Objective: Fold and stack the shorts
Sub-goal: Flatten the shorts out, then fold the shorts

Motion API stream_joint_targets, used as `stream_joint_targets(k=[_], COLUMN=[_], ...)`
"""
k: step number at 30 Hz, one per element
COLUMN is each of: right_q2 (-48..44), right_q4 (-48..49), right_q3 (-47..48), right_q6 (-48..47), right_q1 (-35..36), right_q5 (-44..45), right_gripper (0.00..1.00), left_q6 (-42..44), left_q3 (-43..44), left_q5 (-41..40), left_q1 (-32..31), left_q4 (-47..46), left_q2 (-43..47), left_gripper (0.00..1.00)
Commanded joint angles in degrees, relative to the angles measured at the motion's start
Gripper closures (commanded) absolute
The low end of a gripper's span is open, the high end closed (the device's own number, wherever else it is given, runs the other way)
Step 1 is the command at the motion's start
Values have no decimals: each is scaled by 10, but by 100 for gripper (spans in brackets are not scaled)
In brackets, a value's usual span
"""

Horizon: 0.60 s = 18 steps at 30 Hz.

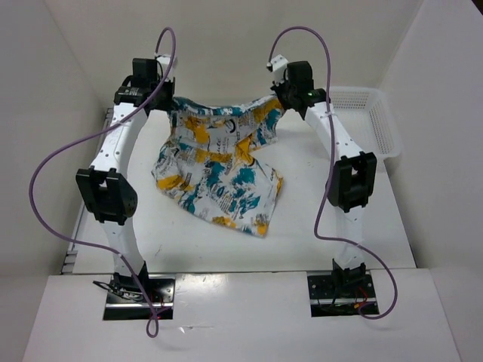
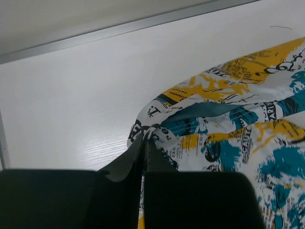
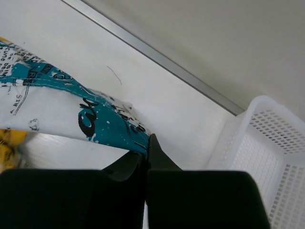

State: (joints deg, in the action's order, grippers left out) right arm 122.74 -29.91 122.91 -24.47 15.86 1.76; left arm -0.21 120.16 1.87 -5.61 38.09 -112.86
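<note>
Slippage risk: left gripper [image 2: 144,137] and right gripper [image 3: 149,140] each pinch only a thin edge of the shorts [image 1: 219,172], so any outward pull may free it.

The left arm [image 1: 113,151] and right arm [image 1: 336,136] reach up and forward from their bases. The left gripper [image 2: 145,139] and right gripper [image 3: 148,143] each pinch the shorts [image 1: 219,173], jaws closed tight.

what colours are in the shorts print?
The shorts are white with teal, yellow-orange and black print; clearest in left wrist view.
</note>
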Motion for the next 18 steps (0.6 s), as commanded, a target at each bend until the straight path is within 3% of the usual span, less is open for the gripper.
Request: stream_joint_targets(k=[1,8,13,18], right_q2=[-36,-102,-242,-365], right_q4=[26,20,7,-13], right_q3=[30,-68,-278,-416], right_q6=[4,-39,-69,-69], right_q1=[2,41,118,197], right_q5=[8,40,70,87], right_gripper=[100,100,100,100], left_q6=[2,2,2,2], left_q3=[-10,-69,-206,-308], left_q5=[29,24,-6,-6], left_q1=[-5,24,38,67], left_q4=[-73,-92,-92,-84], left_q2=[4,19,124,210], left_gripper=[100,100,100,100])
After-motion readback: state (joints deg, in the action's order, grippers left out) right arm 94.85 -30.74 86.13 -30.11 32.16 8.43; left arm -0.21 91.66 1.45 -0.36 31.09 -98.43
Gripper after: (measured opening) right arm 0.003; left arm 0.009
